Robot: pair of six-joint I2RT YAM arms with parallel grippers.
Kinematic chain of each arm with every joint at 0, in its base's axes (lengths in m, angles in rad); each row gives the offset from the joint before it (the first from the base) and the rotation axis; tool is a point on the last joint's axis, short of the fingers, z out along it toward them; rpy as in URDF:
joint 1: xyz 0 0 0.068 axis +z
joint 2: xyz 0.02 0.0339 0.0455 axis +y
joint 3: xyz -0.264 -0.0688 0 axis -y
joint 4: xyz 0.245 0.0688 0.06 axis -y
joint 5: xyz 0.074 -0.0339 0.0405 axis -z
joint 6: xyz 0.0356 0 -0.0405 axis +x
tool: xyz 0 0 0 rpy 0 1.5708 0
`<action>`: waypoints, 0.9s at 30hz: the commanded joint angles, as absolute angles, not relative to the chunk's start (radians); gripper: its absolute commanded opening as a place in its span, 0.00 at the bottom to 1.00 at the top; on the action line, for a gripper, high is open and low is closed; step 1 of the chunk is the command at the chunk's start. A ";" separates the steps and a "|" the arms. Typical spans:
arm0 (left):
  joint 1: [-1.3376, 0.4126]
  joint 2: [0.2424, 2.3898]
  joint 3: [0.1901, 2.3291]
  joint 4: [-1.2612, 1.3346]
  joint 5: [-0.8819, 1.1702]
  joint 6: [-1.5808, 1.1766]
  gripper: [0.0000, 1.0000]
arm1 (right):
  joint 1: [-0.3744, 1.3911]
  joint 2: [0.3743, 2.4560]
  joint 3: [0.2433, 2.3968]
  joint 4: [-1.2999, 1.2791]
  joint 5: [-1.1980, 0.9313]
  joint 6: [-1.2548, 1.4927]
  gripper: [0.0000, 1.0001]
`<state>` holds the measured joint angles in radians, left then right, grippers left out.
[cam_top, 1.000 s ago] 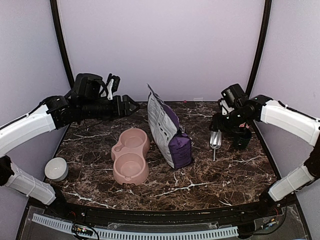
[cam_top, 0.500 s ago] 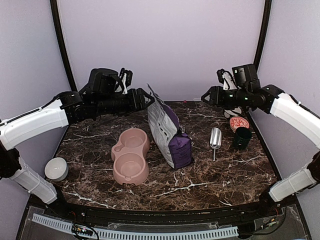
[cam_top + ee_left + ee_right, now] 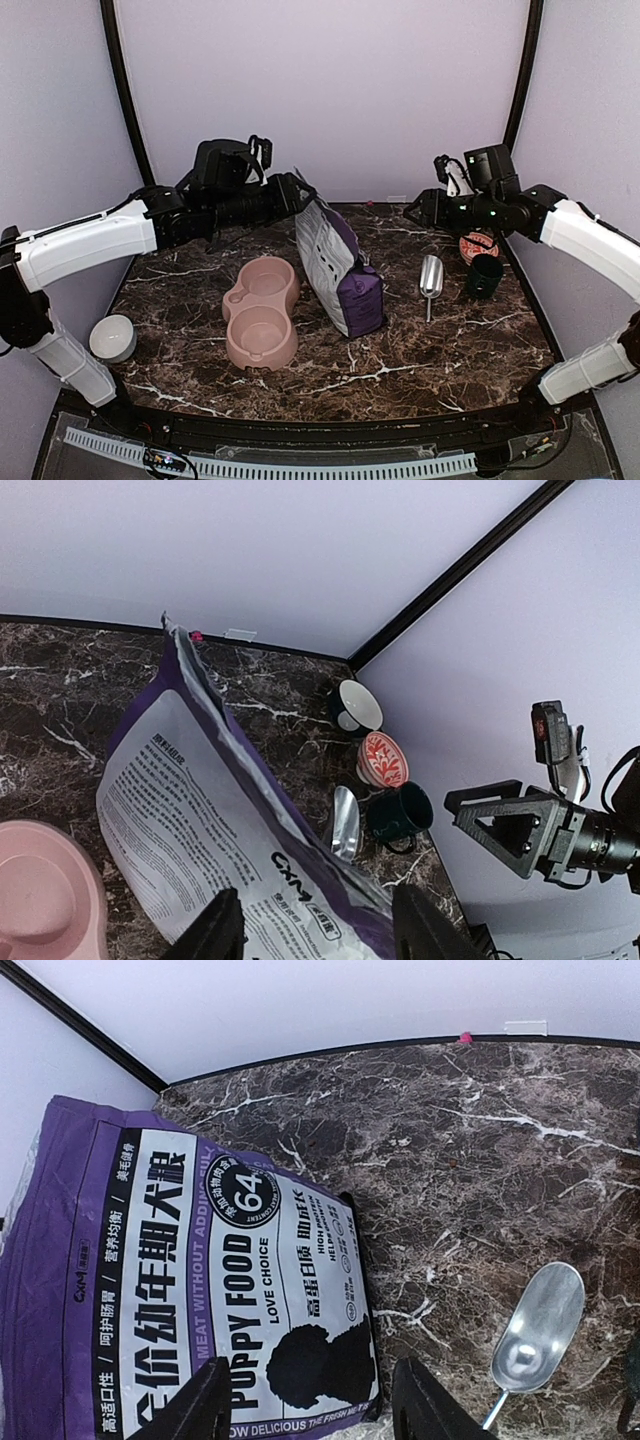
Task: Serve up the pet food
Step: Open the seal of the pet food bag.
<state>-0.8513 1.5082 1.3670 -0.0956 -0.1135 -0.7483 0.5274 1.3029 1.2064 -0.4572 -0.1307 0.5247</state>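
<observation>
The left hand (image 3: 303, 193) hangs in the air at the upper back corner of the purple-and-white bag (image 3: 335, 265). Its fingers (image 3: 222, 930) are spread, with nothing pinched between them. From above it sits just beside the bag's top edge, though whether it touches cannot be told. The right hand (image 3: 410, 213) is also raised off the surface (image 3: 420, 350), to the right of the bag and apart from it. Its fingers (image 3: 425, 1405) are likewise spread and grip nothing, and its wrist view looks down on the bag's printed front and the marble beside it. The pet food itself is not visible. Only the bag, printed "PUPPY FOOD", stands near the middle of the surface, leaning, with its top toward the back wall. Just to the bag's left lies the pink double bowl (image 3: 262, 312), one cup nearer the back and one nearer the front. To the bag's right a metal scoop (image 3: 431, 277) lies flat, its scoop end toward the back and its handle toward the near edge. A dark green mug (image 3: 484, 276) stands just beside the scoop, with a red patterned bowl (image 3: 478, 243) behind it, partly hidden by the right arm. The left wrist view shows another small bowl (image 3: 355, 705) farther back in that corner. A white bowl (image 3: 112, 337) sits well apart at the left edge.
</observation>
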 commanded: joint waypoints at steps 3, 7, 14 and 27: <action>-0.855 1.526 1.405 -0.053 -0.132 -0.741 0.41 | 0.521 1.282 1.190 -0.405 -0.143 0.531 0.54; -0.854 1.520 1.392 -0.062 -0.133 -0.748 0.30 | 0.522 1.278 1.182 -0.403 -0.140 0.531 0.54; -0.854 1.515 1.370 -0.065 -0.137 -0.753 0.12 | 0.520 1.278 1.177 -0.400 -0.146 0.532 0.54; -0.854 1.561 1.386 -0.062 -0.094 -0.749 0.24 | 0.523 1.281 1.177 -0.397 -0.187 0.526 0.54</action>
